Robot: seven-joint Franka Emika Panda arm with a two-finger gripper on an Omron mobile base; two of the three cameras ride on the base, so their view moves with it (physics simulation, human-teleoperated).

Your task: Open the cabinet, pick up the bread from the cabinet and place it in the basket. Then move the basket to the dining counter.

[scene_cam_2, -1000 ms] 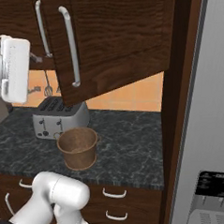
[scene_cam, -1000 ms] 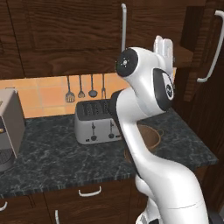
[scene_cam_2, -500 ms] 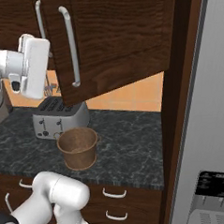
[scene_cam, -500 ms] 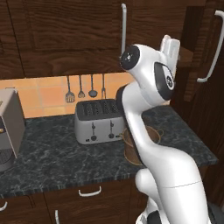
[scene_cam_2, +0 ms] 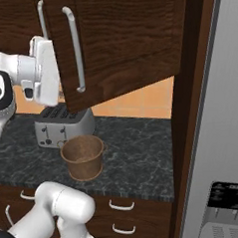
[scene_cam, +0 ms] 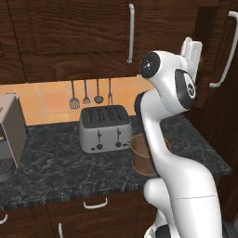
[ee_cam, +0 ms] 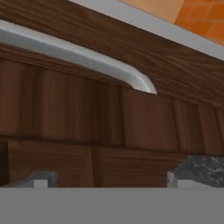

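Note:
The dark wood cabinet (scene_cam_2: 131,35) hangs over the worktop; the right-hand door stands partly open, and the bread is hidden. Its two long silver handles (scene_cam_2: 76,49) stand side by side, and the right-hand handle (scene_cam: 228,51) is close to my raised hand. My gripper (scene_cam_2: 47,70) is held up just left of that handle, facing the door. In the hand view the handle (ee_cam: 87,57) crosses the wood close ahead, and my gripper (ee_cam: 107,181) is open with nothing between its tips. The brown woven basket (scene_cam_2: 83,155) stands on the black worktop in front of the toaster, partly behind my arm (scene_cam: 139,158).
A silver toaster (scene_cam: 104,128) sits against the orange tiled wall under hanging utensils (scene_cam: 86,93). A grey appliance (scene_cam: 9,130) stands at the far left of the black speckled worktop (scene_cam_2: 138,150). A tall dark panel and a grey fridge (scene_cam_2: 220,110) close off the right side.
My hand has swung to the right at cabinet height, closing in on the right-hand door handle. The basket, the toaster and the doors stay as they were.

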